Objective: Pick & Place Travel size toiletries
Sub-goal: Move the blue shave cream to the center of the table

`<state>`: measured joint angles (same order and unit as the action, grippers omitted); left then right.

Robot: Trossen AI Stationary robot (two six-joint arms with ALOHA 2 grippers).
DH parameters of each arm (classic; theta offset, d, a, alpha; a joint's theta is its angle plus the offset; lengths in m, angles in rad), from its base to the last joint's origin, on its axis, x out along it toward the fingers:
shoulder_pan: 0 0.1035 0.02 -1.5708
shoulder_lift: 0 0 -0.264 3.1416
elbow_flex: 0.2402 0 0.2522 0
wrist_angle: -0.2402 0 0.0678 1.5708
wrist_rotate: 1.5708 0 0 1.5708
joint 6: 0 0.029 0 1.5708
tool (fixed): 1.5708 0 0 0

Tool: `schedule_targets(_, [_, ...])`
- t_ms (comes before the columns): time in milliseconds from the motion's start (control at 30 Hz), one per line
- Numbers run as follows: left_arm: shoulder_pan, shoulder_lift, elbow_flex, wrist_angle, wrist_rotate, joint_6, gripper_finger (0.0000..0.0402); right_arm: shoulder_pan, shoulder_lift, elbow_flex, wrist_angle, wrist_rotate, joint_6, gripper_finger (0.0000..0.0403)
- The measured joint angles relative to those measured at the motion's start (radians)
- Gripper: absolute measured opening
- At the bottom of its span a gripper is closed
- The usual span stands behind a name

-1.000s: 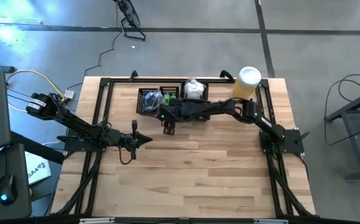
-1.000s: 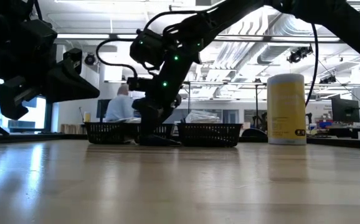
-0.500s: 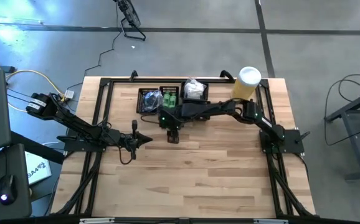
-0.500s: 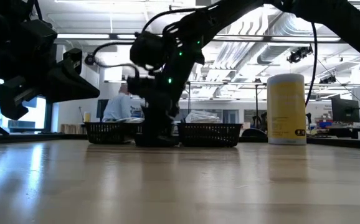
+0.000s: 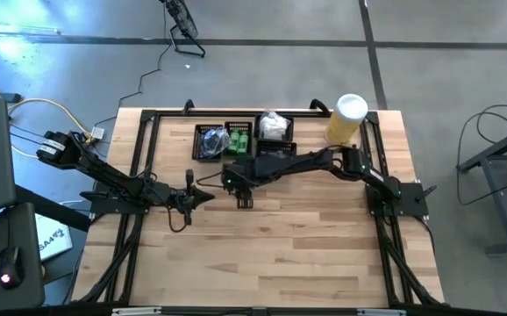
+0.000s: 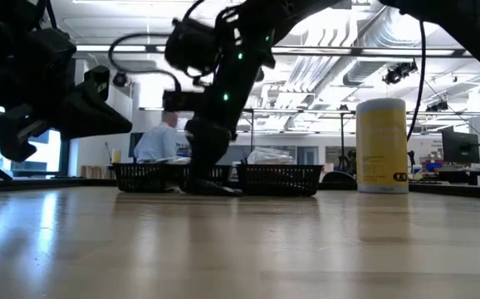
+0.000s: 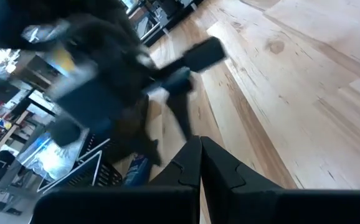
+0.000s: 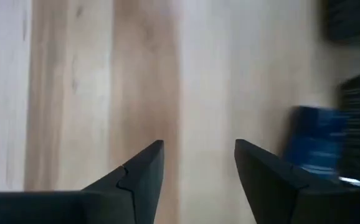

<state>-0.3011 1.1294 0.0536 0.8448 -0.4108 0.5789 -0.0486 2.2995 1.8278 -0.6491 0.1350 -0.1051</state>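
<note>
— So, what are you looking at, largest things first?

— You are seeing the pale, plank-grained wooden table carrying everything. At its far edge the yellow cylinder with the white lid is standing upright; the dark label near its base is too small for you to read. Three black mesh trays are sitting in a row beside it, holding green items and crinkly white sachets.

— And the arms?

— Your right gripper is hanging over bare wood just in front of the trays, fingers spread apart and gripping nothing. A blue packet is lying flat on the table next to the tray mesh, off to one side of those fingers. Your left gripper is waiting over the table's left part, its fingers pressed fully together and empty.

— What is differing from a second ago?

— You are watching the right arm pull back from the trays: its gripper has shifted towards the table's middle. The left arm is staying put. A person is sitting in the room behind.
</note>
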Motion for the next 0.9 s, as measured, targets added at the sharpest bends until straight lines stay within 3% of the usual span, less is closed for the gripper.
schedule_targets(167, [0.0,0.0,0.0,-0.007,0.0,0.0,0.0,-0.009,-0.067,0.002,0.007,0.055,0.002,0.019])
schedule_targets(433, [0.0,0.0,0.0,-0.01,0.0,-0.008,0.0,-0.087,-0.07,0.002,0.004,-0.05,0.043,0.019])
schedule_targets(900, [0.0,0.0,0.0,-0.012,0.0,-0.008,0.0,-0.132,-0.03,-0.006,0.03,-0.099,0.059,0.019])
